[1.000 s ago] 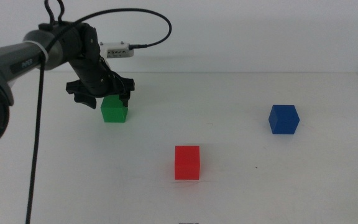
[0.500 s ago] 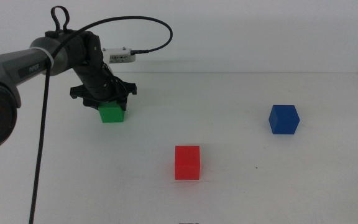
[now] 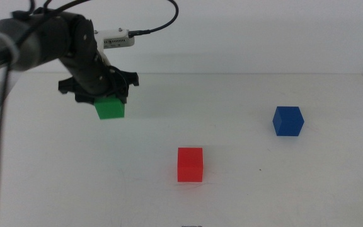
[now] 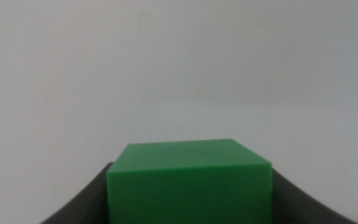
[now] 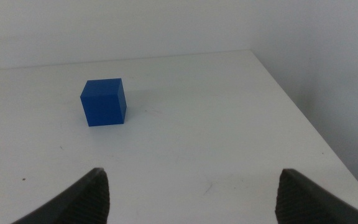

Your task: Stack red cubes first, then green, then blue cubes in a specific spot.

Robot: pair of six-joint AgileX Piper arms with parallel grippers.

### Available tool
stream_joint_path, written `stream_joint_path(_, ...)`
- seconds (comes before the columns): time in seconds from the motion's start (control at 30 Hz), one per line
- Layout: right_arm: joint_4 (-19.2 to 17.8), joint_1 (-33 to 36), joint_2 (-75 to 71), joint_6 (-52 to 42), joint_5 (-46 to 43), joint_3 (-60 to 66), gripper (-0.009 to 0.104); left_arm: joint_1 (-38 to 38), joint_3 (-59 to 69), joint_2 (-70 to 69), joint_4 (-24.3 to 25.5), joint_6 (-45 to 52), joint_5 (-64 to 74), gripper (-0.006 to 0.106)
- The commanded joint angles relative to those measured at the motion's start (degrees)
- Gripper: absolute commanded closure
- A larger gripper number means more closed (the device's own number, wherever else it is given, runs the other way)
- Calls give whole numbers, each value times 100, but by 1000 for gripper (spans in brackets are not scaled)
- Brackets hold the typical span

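Over on the far left, the left hand [image 3: 101,94] is clamped on the green cube [image 3: 110,108], its jaws pressed against both sides and the cube lifted just clear of the white bench [image 3: 244,195]. The red cube [image 3: 190,164] sits alone near the middle, toward the front. The blue cube [image 3: 287,120] rests well off to the right. The right hand [image 5: 191,190] waits well away from the blue cube, jaws spread wide apart and empty.
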Motion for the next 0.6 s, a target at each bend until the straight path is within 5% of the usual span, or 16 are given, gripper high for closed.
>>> stream_joint_path(0.0,-46,-17,-77,-76,-432,-107,25,-250,478,-915,228,-612,-467,100)
stream_joint_path(0.37,-46,-17,-77,-76,-432,-107,25,-2155,720,-1311,1602,-2798,55,100)
stream_joint_path(0.57,-46,-17,-77,-76,-432,-107,25,-2619,211,-805,1459,-2921,57,100)
